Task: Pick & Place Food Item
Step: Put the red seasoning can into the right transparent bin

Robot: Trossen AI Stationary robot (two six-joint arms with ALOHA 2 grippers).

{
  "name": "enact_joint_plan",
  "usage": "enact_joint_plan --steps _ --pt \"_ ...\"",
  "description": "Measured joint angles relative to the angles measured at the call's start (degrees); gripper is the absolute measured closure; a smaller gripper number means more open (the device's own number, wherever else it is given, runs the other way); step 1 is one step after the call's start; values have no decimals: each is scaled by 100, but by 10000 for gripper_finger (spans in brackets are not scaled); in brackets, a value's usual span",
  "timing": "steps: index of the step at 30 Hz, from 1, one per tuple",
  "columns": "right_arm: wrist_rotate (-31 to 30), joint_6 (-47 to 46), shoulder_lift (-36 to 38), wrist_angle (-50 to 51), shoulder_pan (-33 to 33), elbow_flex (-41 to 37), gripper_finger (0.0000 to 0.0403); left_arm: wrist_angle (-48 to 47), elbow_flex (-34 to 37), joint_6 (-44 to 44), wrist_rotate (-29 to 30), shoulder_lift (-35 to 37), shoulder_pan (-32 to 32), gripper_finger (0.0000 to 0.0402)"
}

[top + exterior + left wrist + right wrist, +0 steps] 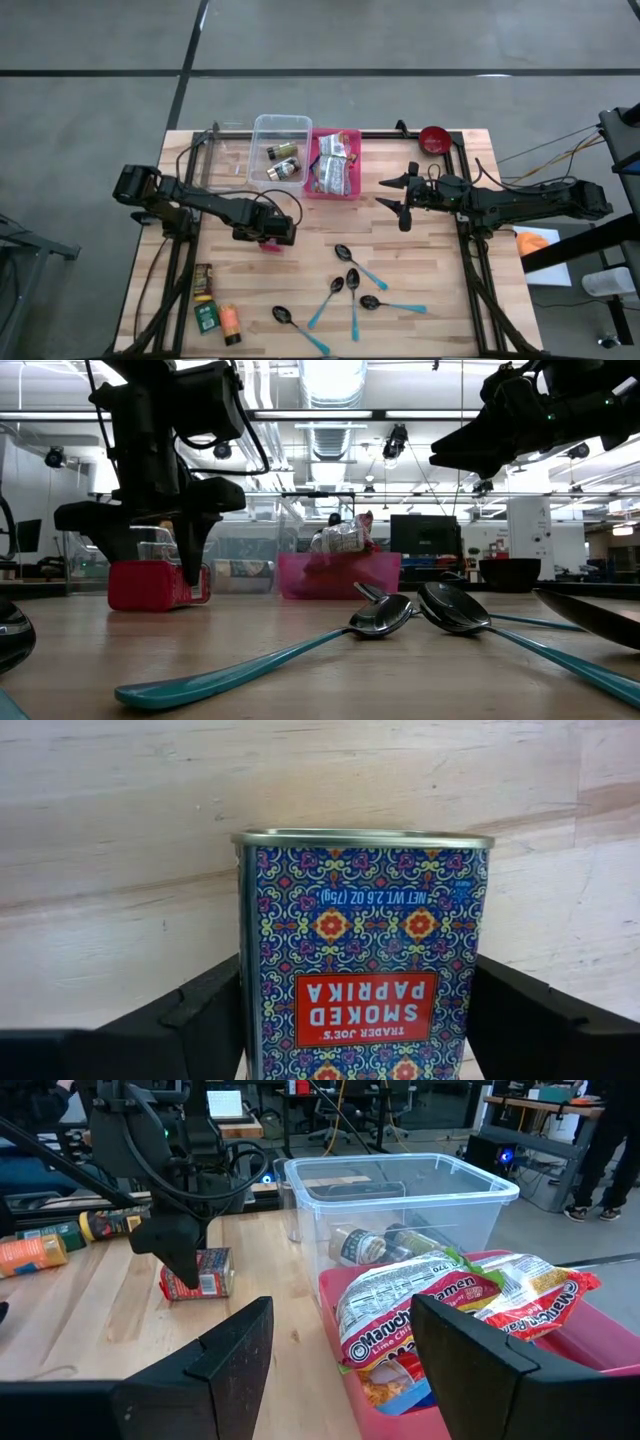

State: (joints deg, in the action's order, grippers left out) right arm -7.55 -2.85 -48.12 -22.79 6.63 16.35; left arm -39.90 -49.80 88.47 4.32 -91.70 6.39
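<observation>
A: We have the left gripper [270, 238] down at the paprika tin [365, 955], which lies on its side on the table [440, 250]. The fingers [200, 1010] stand one on each side of the tin, close against it, but we cannot tell whether they press it or only bracket it.

B: And the tin rests on the wood?

A: Yes; in the low view the red tin [158, 584] sits on the table under the gripper. It lies near the table's middle, a little toward our left, with bare wood all round it.

B: What about the right gripper [402, 198]?

A: It hangs above the table with its fingers [225, 1355] apart and nothing between them, just beside the pink bin [333, 165].

B: Where is the open room?

A: Between the two grippers the wood is bare. Toward the near edge lie five spoons [352, 290] with blue handles, and near the left corner lie a few bottles [212, 305].

B: And the containers?

A: At the far edge the clear tub [400, 1200] holds two small jars [385, 1245]. Touching it, the pink bin holds noodle packets [450, 1305]. A red bowl [433, 139] stands near the far right corner; we can see into it.
</observation>
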Motion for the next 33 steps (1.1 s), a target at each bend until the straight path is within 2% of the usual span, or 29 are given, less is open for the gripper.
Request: enact_joint_plan --steps 6,14,21,28,33 --pt "-1 -2 0 1 -1 0 168 -15 -1 1 0 0 0 118" --pt "-2 0 2 0 0 -1 168 -15 -2 -2 -2 0 0 101" --pt "-2 -7 0 2 0 -1 168 -22 -2 -4 -2 0 0 120" --pt "0 0 1 2 -2 -1 168 -20 -2 -20 -2 0 0 106" --pt "0 0 0 0 -1 -1 168 -25 -2 -20 -4 0 0 118"
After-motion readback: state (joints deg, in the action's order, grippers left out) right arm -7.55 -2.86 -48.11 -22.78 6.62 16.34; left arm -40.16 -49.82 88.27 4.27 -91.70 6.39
